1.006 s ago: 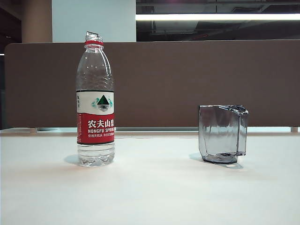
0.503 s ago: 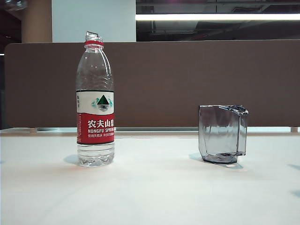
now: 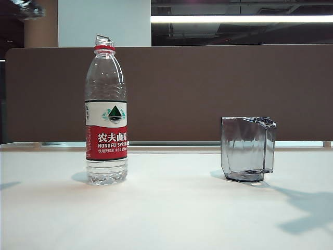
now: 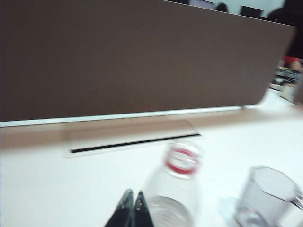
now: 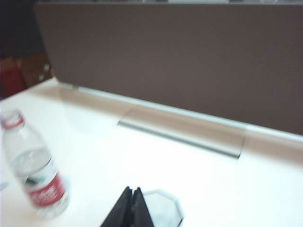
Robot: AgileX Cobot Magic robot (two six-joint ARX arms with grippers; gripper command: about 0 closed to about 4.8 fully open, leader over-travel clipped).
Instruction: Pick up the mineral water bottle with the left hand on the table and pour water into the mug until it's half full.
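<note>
Bottle first: the mineral water bottle (image 3: 105,112) stands upright on the left part of the white tabletop (image 3: 166,219), uncapped, with a red neck ring and a white-and-red label bearing a green mountain logo. Water fills most of it, to above the label. Well apart from it, to the right, sits the mug (image 3: 247,149), a smoky grey faceted piece standing upright, with nothing visible inside it. A brown partition (image 3: 208,88) runs along the far edge of the tabletop behind both.

Only the tip of the left pincer appears in the exterior view, at the top left corner; soft shadows lie on the tabletop at the far left edge and at the near right.

In the left wrist view the left pincer (image 4: 132,210) shows as 2 dark fingertips pressed together, holding nothing. It hangs above the tabletop on the near side of the bottle (image 4: 176,189), whose red ring and clear shoulder sit just beyond the tips, without touching them. The mug (image 4: 265,198) lies further right in that view, blurred.

In the right wrist view the right pincer (image 5: 131,208) also has its 2 fingertips closed tight against each other and is empty. It hovers over the near side of the mug (image 5: 163,210), whose angular rim shows just past the tips. The bottle (image 5: 35,170) stands far off to the left.
</note>
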